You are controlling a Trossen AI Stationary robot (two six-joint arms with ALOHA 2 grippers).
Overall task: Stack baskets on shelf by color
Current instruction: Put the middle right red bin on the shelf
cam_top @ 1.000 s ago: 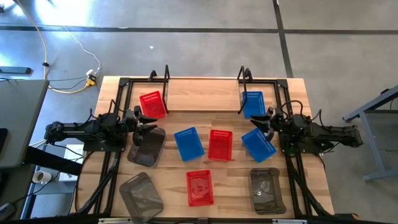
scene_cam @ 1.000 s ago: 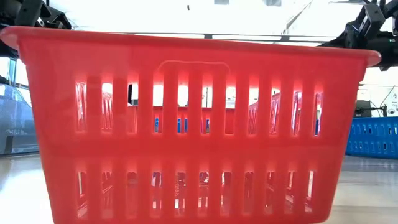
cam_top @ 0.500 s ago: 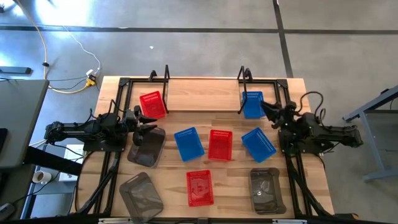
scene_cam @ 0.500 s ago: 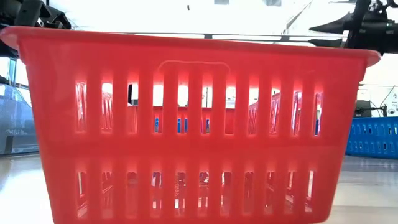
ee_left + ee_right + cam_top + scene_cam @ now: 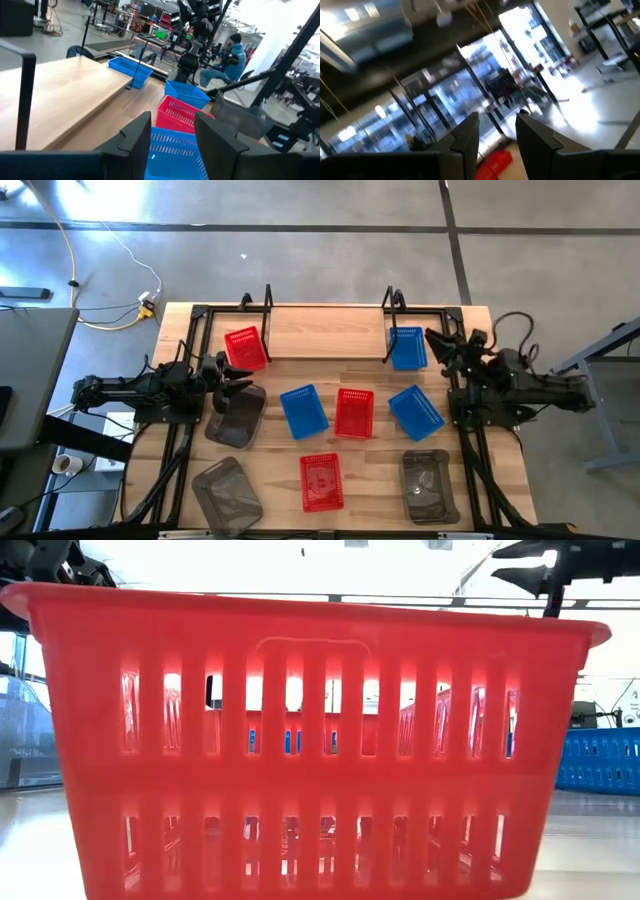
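The fingers of the right gripper point(image 5: 436, 340) stand apart and hold nothing, raised beside the blue basket point(image 5: 406, 347) that sits at the right end of the shelf point(image 5: 320, 320); the fingers of the left gripper point(image 5: 237, 383) are also spread and empty, hovering at the edge of a grey basket point(image 5: 236, 416) in front of the shelf's left end. Judged from how things lie, the task is barely begun: only two baskets are at the shelf, that blue one by its right post and a red basket point(image 5: 244, 347) by its left post, each alone with nothing stacked on it. The other seven rest on the tabletop point(image 5: 320, 480) in front of the shelf: two blue baskets point(image 5: 303, 410) and one red basket point(image 5: 354, 412) in a row nearest it, then a second red one point(image 5: 321, 481) and two more grey baskets point(image 5: 226, 494) farther from it. No grey basket has a place on the shelf yet, so its middle span looks to be theirs. What is left, then, is two more blue, two more red, and all three grey.
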